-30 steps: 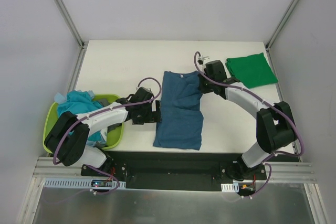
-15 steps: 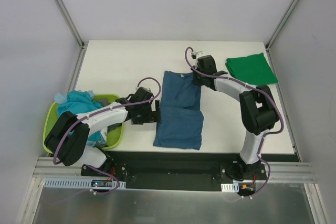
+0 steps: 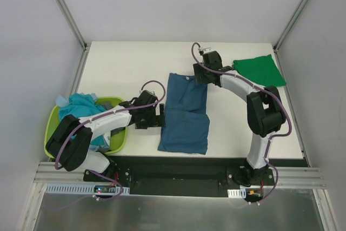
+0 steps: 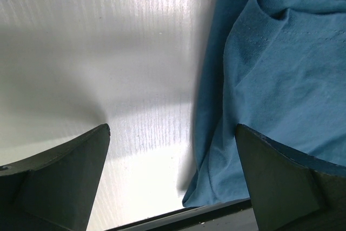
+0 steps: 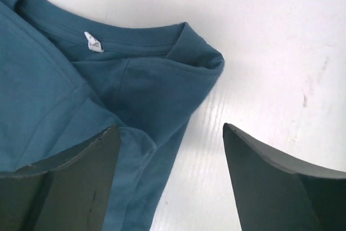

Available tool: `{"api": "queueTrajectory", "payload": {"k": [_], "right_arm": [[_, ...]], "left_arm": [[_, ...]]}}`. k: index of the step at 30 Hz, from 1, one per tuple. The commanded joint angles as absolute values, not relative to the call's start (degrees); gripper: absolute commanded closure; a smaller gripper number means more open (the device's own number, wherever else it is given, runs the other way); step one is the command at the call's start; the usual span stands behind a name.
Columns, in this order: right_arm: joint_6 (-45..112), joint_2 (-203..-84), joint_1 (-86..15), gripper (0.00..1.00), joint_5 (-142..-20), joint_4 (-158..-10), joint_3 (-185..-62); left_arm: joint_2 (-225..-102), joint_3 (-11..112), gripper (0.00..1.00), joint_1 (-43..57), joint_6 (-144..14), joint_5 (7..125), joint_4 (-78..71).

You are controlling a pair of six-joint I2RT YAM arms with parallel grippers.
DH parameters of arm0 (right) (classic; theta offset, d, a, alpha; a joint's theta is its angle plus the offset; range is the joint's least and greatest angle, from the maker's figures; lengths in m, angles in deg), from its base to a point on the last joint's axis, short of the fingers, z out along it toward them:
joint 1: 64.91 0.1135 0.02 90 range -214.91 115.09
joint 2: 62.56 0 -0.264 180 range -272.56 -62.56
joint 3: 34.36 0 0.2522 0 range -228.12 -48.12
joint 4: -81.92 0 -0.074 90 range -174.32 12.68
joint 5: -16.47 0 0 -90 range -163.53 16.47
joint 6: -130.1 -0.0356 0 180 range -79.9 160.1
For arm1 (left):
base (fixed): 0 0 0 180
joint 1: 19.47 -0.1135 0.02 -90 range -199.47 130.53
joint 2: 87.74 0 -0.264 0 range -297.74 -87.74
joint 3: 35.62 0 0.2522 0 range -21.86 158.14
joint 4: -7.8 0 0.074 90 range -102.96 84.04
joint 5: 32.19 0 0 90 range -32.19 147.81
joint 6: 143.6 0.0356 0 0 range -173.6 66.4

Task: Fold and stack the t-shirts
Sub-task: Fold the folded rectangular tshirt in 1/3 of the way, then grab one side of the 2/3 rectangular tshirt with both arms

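A dark teal-blue t-shirt [image 3: 184,113] lies partly folded in the middle of the table, collar toward the back. My right gripper [image 3: 199,74] hangs open at the shirt's back right corner; in the right wrist view the right gripper [image 5: 171,127] straddles the shirt's folded edge [image 5: 135,101] below the collar label [image 5: 93,41], holding nothing. My left gripper [image 3: 161,116] stands open at the shirt's left edge; in the left wrist view the left gripper [image 4: 172,128] frames bare table and the shirt's hem [image 4: 281,79]. A folded bright green t-shirt [image 3: 258,71] lies at the back right.
A lime-green basket [image 3: 51,128] at the left edge holds a light turquoise shirt [image 3: 81,104] and a dark grey one [image 3: 108,103]. The table's black front rail [image 3: 178,166] runs just in front of the teal shirt's near hem.
My right gripper has opened and let go of the teal shirt's back right corner, after its arm swung left and toward the back. The left arm has stayed put, open.
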State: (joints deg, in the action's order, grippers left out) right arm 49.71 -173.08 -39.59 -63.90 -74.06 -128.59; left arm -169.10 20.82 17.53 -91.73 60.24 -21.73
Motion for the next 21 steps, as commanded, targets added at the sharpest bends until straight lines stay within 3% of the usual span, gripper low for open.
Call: {"api": "queueTrajectory", "payload": {"k": [1, 10, 14, 21], "right_arm": [[48.37, -162.16, -39.51, 0.05, -62.89, -69.64, -127.85], [42.82, -134.40, -36.98, 0.04, -74.82, -68.69, -102.72], [45.73, -125.42, -21.54, 0.04, -67.12, -63.67, -94.72], [35.02, -118.90, -4.11, 0.01, -63.42, -61.39, -85.13]], "left_arm": [[-165.53, 19.63, 0.01, 16.92, -92.01, 59.65, -23.01], [-157.36, 13.04, 0.01, 17.36, -95.08, 64.48, -23.10], [-154.28, 10.14, 0.01, 19.46, -96.66, 65.98, -23.10], [-151.98, 5.66, 0.10, 22.80, -99.83, 67.64, -21.43]]}}
